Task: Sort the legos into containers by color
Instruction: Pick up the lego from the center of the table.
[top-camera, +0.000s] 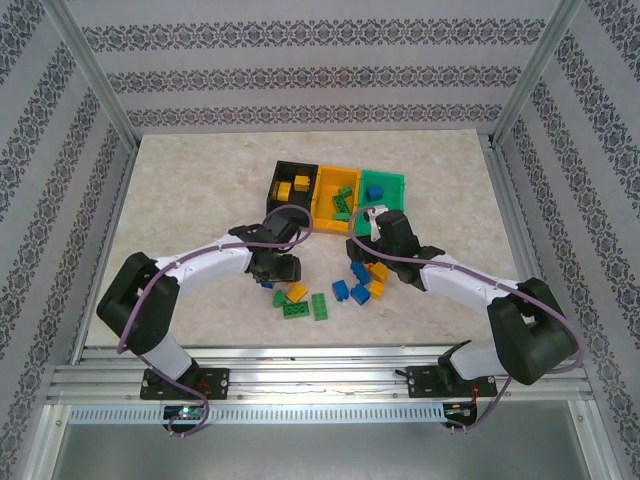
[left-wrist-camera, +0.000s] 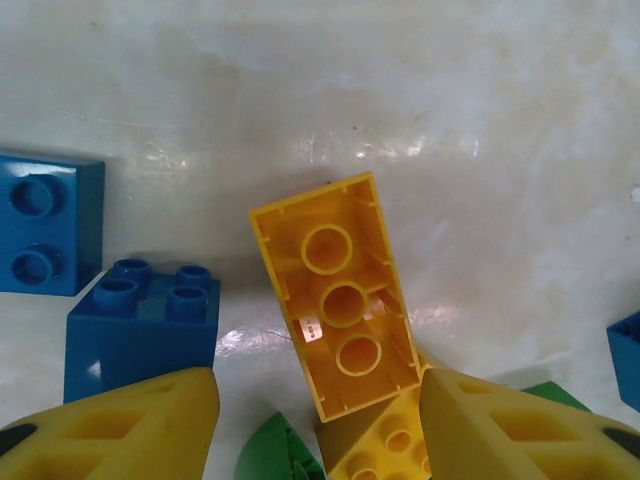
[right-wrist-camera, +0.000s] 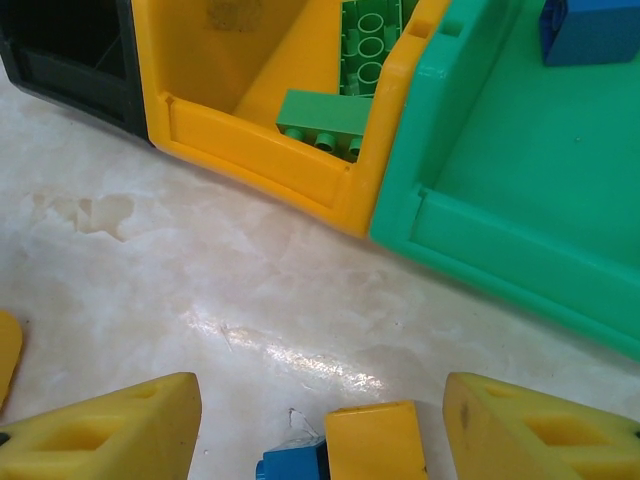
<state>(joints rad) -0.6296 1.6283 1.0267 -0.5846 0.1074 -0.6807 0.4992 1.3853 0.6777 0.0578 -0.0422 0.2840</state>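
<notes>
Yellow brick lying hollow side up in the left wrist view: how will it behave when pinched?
Probably rigid and light: the yellow brick looks like hard hollow plastic. Its glossy sides may slip between the left fingers. It seems propped on a second brick, so it may rock when touched.

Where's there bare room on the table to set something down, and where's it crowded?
Bare table lies left of the black bin, right of the green bin and behind that row. Crowded: the loose bricks heaped just in front of the row.
</notes>
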